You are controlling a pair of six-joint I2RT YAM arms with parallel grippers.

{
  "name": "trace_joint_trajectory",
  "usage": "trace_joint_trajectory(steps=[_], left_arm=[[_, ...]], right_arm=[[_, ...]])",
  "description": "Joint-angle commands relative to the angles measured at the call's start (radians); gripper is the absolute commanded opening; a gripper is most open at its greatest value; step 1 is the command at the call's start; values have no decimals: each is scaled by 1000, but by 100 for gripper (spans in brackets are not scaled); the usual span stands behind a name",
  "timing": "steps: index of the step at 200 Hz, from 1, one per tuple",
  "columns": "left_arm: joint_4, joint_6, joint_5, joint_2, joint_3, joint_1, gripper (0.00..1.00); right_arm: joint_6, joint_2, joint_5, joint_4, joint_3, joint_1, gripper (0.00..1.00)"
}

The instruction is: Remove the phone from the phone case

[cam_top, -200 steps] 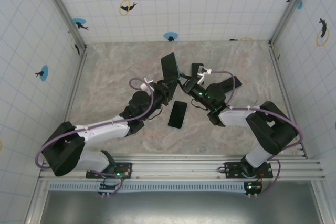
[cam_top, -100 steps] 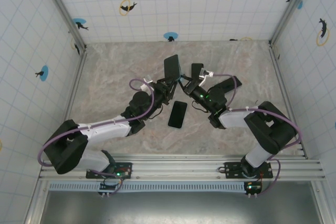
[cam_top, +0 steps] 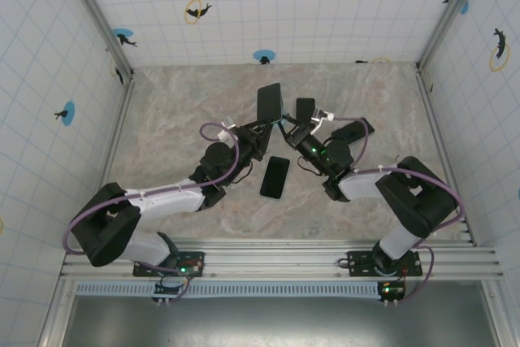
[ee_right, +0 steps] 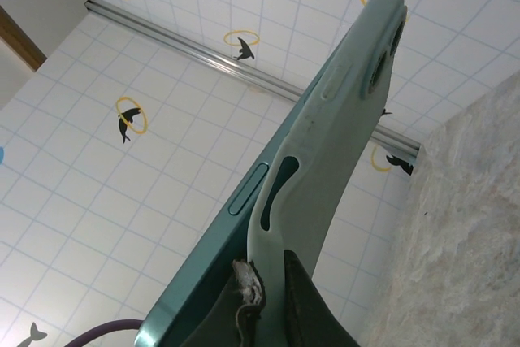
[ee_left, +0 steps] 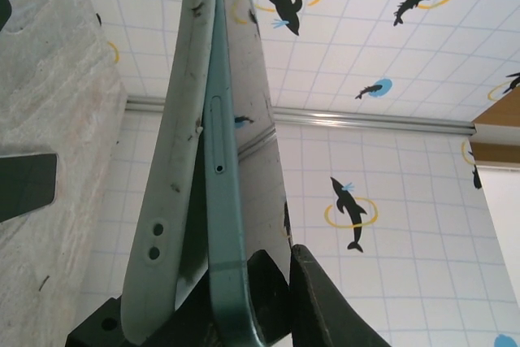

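Above the worktop [cam_top: 179, 111] the phone [ee_left: 231, 201] runs 6-to-12 from the closed left fingers [ee_left: 325, 314] clamping its end, while the shut right fingers [ee_right: 305, 306] at 4 o'clock pinch the phone case [ee_right: 325, 160] lip.

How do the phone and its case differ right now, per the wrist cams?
Finish: the phone has a deeper teal, glossy edge; the case is paler, matte mint.
Shape: the phone is straight; the case bows away from it at one end.
Grip: the right gripper seems to pinch the case's wall, not the phone.
Shared: both are held up together, joined at the far end.
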Motion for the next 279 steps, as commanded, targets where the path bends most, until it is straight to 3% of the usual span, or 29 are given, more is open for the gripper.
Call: trace_joint_trajectory(steps=[1, 70, 145, 165, 203, 217, 239, 279], left_arm=[[45, -6, -34, 10, -3, 13, 18], [53, 25, -13, -9, 11, 13, 4], [-28, 112, 69, -56, 26, 26, 0], [-55, 128, 108, -69, 24, 53, 0], [-157, 175, 226, -105, 21, 152, 0], [-191, 198, 322, -108, 27, 220, 0], [-254, 267, 374, -127, -2, 324, 0], [-181, 318, 580, -50, -30, 514, 0]], right_arm=[[7, 3, 12, 160, -11, 13, 0], [-10, 7, 44, 99, -6, 18, 0], [-80, -13, 293, -318, 58, 28, 0], [-91, -5, 319, -327, 67, 28, 0], [-114, -13, 338, -357, 68, 8, 0], [-103, -16, 309, -341, 63, -4, 0], [-116, -25, 293, -359, 71, -6, 0], [-105, -16, 260, -355, 76, -4, 0]])
